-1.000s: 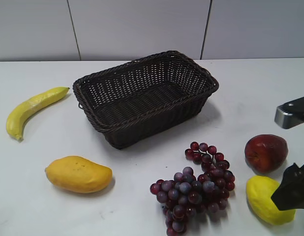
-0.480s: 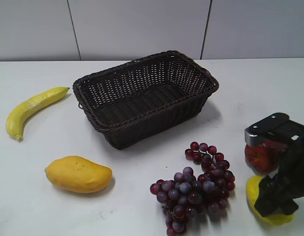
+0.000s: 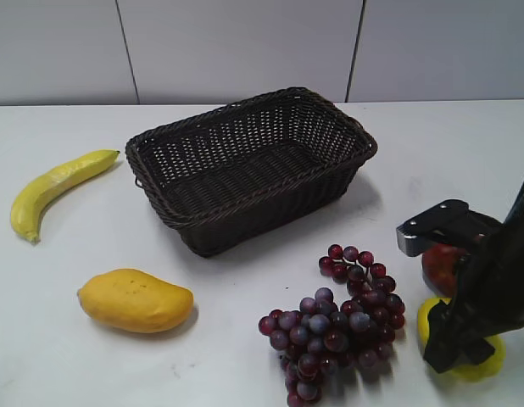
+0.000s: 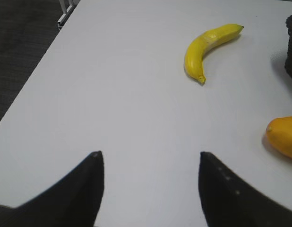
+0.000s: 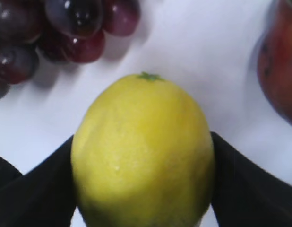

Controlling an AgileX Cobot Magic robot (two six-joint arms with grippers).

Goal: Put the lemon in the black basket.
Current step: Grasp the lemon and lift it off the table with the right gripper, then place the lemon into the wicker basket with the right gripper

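Right tool (image 5: 143, 156) has come down over the bright yellow bumpy oval lemon (image 5: 142, 151) w/ fingers spread to either flank, gripping it and just starting to lift; a sec ago it hung off to the side. Lemon is low over white tabletop (image 3: 245, 280) near front-right corner, just beside dark red grape bunch (image 3: 338, 322) & red apple (image 3: 440, 264). Grasp is made. Left tool (image 4: 148, 189) is spread, idle. Dark woven rectangular basket (image 3: 245, 161) lies farther back, centre.

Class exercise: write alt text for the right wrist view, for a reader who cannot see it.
A bumpy yellow lemon fills the picture, held between the right gripper's two black fingers, which flank it on both sides low over a white table. Dark red grapes lie upper left, and a red apple shows at the right edge.
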